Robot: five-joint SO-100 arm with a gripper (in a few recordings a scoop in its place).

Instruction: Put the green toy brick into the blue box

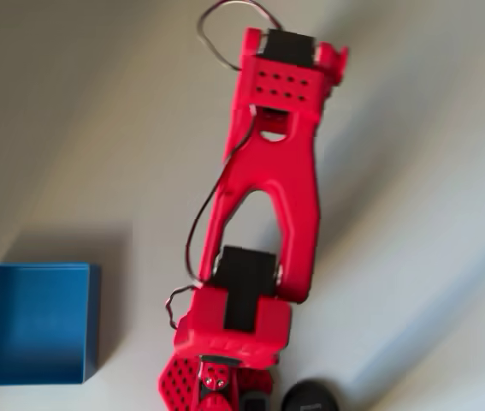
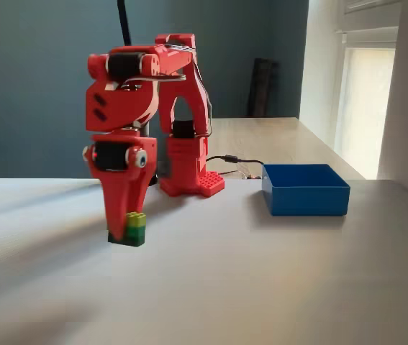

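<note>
In the fixed view the green toy brick (image 2: 135,229), lime on top and dark green below, is held above the table surface left of centre. My red gripper (image 2: 126,231) points straight down, closed on it. One red finger (image 2: 119,208) overlaps the brick's left part, and the other finger is hidden. The blue box (image 2: 306,190) stands open-topped to the right, well apart from the brick. In the overhead view the blue box (image 1: 30,322) lies at the lower left, beside the red arm (image 1: 269,197).
The arm's red base (image 2: 189,180) stands behind the brick, with a black cable (image 2: 234,159) running from it toward the box. A dark round object (image 1: 310,398) lies by the base at the overhead view's bottom edge. Bare pale tabletop (image 2: 261,273) stretches between brick and box.
</note>
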